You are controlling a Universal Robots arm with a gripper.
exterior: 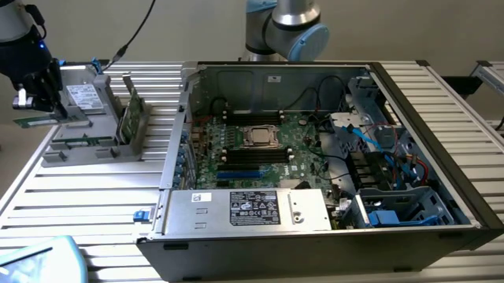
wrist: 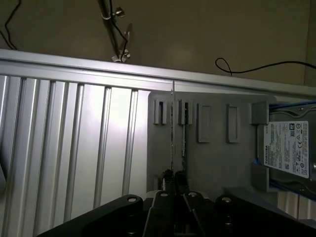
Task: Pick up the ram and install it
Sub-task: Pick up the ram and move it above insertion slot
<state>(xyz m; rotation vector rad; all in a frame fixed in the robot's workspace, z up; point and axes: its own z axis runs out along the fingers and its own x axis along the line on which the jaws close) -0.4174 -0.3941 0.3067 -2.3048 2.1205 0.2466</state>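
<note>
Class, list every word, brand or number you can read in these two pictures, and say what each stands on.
"TOSHIBA": on the drive sticker, wrist view.
The rest of that sticker: too small to read.
Power supply label, exterior view: too small to read.

Ribbed silver alu table (exterior: 87, 200), open black PC case (exterior: 315, 259) lying on it, exterior view's right, grey plastic slotted rack (exterior: 79, 156) beside it.

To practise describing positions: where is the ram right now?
At the exterior view's far left, the ram is clamped in the jaws of the gripper, by the grey holder rack, outside the computer case.
</note>
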